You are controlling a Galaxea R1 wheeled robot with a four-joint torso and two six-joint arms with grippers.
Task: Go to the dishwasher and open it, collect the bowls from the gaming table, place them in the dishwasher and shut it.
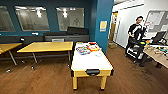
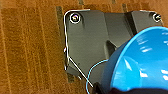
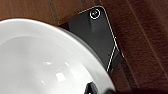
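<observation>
Blue bowl (image 2: pixel 140 62): seen close at the left wrist, above wooden floor (image 2: pixel 30 50); grip cannot be told
White bowl (image 3: pixel 47 62): seen close at the right wrist; grip cannot be told
Gaming table (image 1: pixel 91 63): ahead, white-topped, board-game boxes (image 1: pixel 86 48) at its far end; no writing legible

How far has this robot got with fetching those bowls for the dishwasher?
The collecting looks done: a blue bowl shows close up at the left wrist camera and a white bowl at the right one, both above wooden floor, so each arm seems to carry one. The white-topped gaming table holds game boxes. Left to do: loading the bowls into the dishwasher and closing it.
</observation>
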